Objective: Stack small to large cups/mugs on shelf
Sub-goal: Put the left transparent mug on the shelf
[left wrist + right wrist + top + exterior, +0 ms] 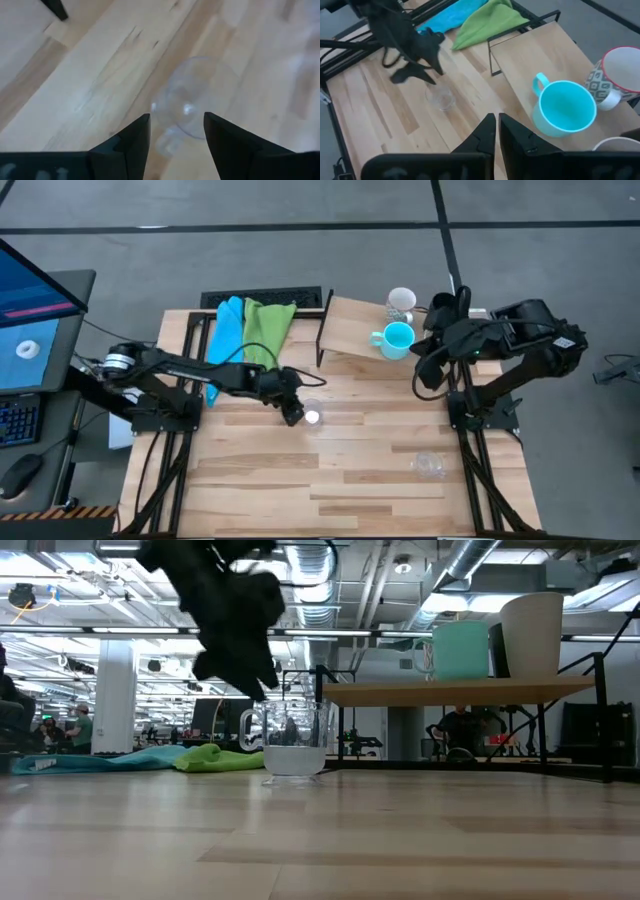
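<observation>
A small clear cup (312, 417) (197, 97) stands upright on the table's middle. My left gripper (293, 413) (176, 120) is open, slanting down just left of the cup, whose near side shows between the fingertips; they do not touch it. The shelf (350, 330) (460, 693) at the back bears a cyan handled mug (397, 340) (565, 107), a white mug (400, 302) (615, 75), a beige tumbler (530, 635) and a black cup (497, 650). My right gripper (497, 120) hangs shut and holding nothing, high over the table in front of the shelf's right end.
A second clear cup (430, 465) stands near the table's right front. Blue (228, 330) and green (266, 328) cloths lie at the back left beside the shelf. The shelf's black legs (322, 330) stand at its left edge. Bare planks lie along the front.
</observation>
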Available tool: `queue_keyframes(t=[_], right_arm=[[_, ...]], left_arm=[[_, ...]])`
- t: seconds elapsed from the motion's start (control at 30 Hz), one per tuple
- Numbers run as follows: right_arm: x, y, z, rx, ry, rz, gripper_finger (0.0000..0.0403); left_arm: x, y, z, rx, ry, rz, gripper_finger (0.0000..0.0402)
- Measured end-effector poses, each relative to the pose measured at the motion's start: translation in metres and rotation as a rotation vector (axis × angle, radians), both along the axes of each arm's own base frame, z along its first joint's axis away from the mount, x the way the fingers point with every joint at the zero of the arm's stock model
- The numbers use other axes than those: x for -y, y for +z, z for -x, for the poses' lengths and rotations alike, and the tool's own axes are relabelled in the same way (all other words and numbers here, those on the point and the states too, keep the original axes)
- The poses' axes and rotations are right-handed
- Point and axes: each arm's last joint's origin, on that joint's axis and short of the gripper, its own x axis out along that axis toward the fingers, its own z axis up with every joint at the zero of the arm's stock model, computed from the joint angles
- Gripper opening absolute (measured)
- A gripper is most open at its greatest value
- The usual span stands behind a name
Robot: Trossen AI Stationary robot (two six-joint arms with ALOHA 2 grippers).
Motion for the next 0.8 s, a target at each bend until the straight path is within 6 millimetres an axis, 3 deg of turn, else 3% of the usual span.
queue_keyframes(t=[0.3, 0.5, 0.6, 0.8], right_arm=[[-0.009, 0.000, 0.003, 0.009, 0.038, -0.017, 0.0043], [-0.015, 0.000, 0.004, 0.014, 0.062, -0.028, 0.0043], [-0.018, 0.000, 0.004, 0.014, 0.080, -0.028, 0.0043], [-0.022, 0.000, 0.006, 0.014, 0.102, -0.028, 0.0043]], left_arm=[[-0.002, -0.024, -0.025, -0.112, 0.005, -0.001, 0.0165], [-0.001, -0.038, -0.028, -0.191, -0.016, 0.044, 0.0080], [-0.001, -0.036, -0.031, -0.170, 0.007, 0.059, 0.0018], [0.000, -0.008, -0.044, -0.087, -0.010, 0.101, 0.0002]])
